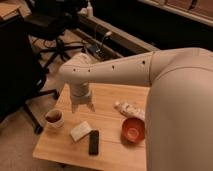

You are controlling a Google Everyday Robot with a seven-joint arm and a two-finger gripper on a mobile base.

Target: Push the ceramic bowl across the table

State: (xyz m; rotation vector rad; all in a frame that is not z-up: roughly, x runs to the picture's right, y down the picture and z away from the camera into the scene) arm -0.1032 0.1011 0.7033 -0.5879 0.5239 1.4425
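The ceramic bowl (pixel 133 129) is round, orange-red and glossy with a paler inside. It sits on the right part of the light-wood table (pixel 107 100), close to my arm's big white shell. My gripper (pixel 82 106) hangs over the left-middle of the table, pointing down. It is well to the left of the bowl and apart from it, above and right of the small white cup (pixel 54 118).
A white block (pixel 80 131) and a black phone (pixel 93 142) lie near the table's front edge. A white crumpled packet (pixel 128 109) lies just behind the bowl. Black office chairs (pixel 55 25) and cables stand on the floor behind and to the left.
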